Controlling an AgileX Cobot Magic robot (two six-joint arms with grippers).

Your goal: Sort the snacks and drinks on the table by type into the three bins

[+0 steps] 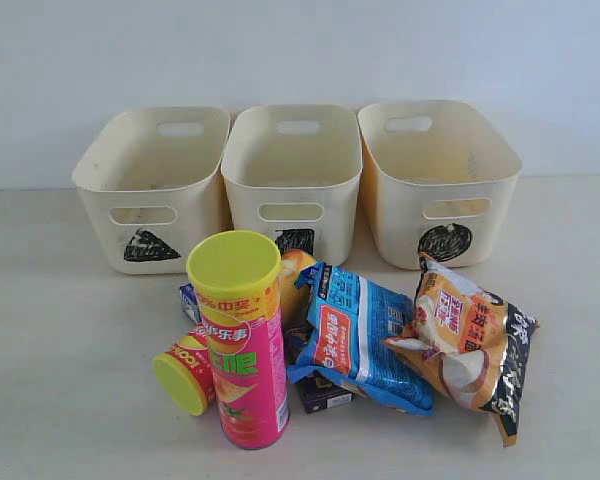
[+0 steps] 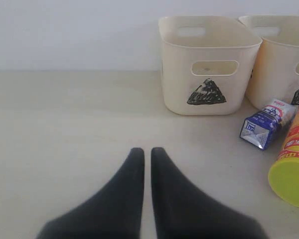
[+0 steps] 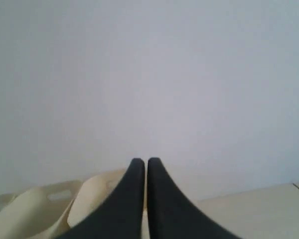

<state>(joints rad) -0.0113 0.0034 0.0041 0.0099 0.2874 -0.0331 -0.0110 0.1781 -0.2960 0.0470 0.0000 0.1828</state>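
Three cream bins stand in a row at the back: triangle bin point(image 1: 152, 185), square bin point(image 1: 293, 178), circle bin point(image 1: 436, 178). In front stands a tall pink can point(image 1: 242, 345) with a yellow-green lid. A smaller red can point(image 1: 185, 370) lies beside it. An orange can point(image 1: 298, 280) shows behind. A blue bag point(image 1: 360, 335) and an orange-and-black bag point(image 1: 470, 340) lie to the right. A dark carton point(image 1: 325, 393) peeks from under the blue bag. The blue-and-white carton point(image 2: 265, 124) lies by the triangle bin point(image 2: 207, 62). My left gripper point(image 2: 147, 152) is shut and empty over bare table point(image 2: 65, 129). My right gripper point(image 3: 140, 162) is shut, facing the wall.
A pale wall rises right behind the bins. In the right wrist view, bin rims point(image 3: 55, 196) show to the left of the fingers. The red can's lid point(image 2: 291, 179) lies at the edge of the left wrist view. Neither arm shows in the exterior view.
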